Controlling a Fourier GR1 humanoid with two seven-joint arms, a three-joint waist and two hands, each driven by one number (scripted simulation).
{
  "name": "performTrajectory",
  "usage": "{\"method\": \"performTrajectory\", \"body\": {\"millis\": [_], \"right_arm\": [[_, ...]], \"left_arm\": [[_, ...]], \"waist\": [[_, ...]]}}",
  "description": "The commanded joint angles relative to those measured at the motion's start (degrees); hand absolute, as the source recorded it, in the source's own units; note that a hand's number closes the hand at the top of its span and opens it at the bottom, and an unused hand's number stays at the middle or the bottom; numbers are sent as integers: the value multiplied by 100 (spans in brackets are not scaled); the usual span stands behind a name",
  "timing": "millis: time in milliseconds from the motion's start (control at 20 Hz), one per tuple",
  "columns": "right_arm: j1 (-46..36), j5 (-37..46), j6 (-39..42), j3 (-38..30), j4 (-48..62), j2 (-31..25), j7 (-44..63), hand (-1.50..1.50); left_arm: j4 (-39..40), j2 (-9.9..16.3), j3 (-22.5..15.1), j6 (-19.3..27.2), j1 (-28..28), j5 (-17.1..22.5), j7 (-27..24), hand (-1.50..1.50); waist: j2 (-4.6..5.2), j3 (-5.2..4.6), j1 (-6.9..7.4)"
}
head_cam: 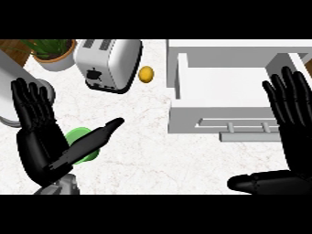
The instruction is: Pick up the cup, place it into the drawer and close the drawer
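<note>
My left hand (40,137) stands open, fingers straight, thumb stretched across the green cup (84,145) on the counter (151,146) without closing on it. Beyond sit a toaster (107,61) and the open white drawer (226,93). My right hand (300,123) stands open over its front.

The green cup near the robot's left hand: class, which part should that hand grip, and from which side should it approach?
Grip the green cup round its side wall, coming from the left, where the left robot hand is already open beside it. That hand hides most of the cup, so whether it stands upright cannot be told.
</note>
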Motion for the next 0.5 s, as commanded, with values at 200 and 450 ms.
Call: {"method": "performTrajectory", "body": {"millis": [200,450], "right_arm": [[-156,55,-102,21,-75,122,44,-150],[-266,18,11,-146,271,8,-7,-150]], "left_arm": [[335,-2,-38,390,-135,81,6,-150],[261,-2,-37,229,415,310,-190,-150]], "waist": [[2,0,2],[1,0,14]]}}
